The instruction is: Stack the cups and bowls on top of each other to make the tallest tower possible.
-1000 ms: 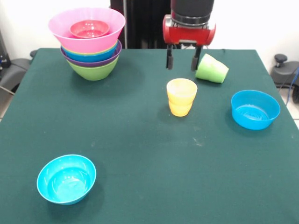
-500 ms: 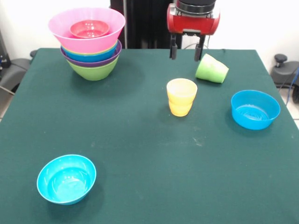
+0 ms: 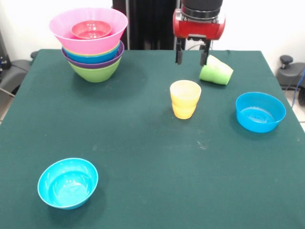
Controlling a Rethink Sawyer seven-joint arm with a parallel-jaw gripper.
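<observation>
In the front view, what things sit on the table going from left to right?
Cyan bowl → bowl tower → yellow-orange cup → green cup lying on its side → blue bowl.

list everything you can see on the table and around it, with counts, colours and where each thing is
tower: 1 nested stack, far left corner; lime green bowl at the base, purple, blue and green rims above, big pink bowl on top
red bowl: 1, small, sitting inside the pink bowl
cyan bowl: 1, near left, upright, empty
blue bowl: 1, right side, upright, empty
yellow-orange cup: 1, centre right, upright
light green cup: 1, lying on its side behind the yellow-orange cup, far right
table: 1, dark green cloth top
claw: 1, black fingers open, on the red and black arm, hanging above the table just left of the light green cup, holding nothing
</observation>
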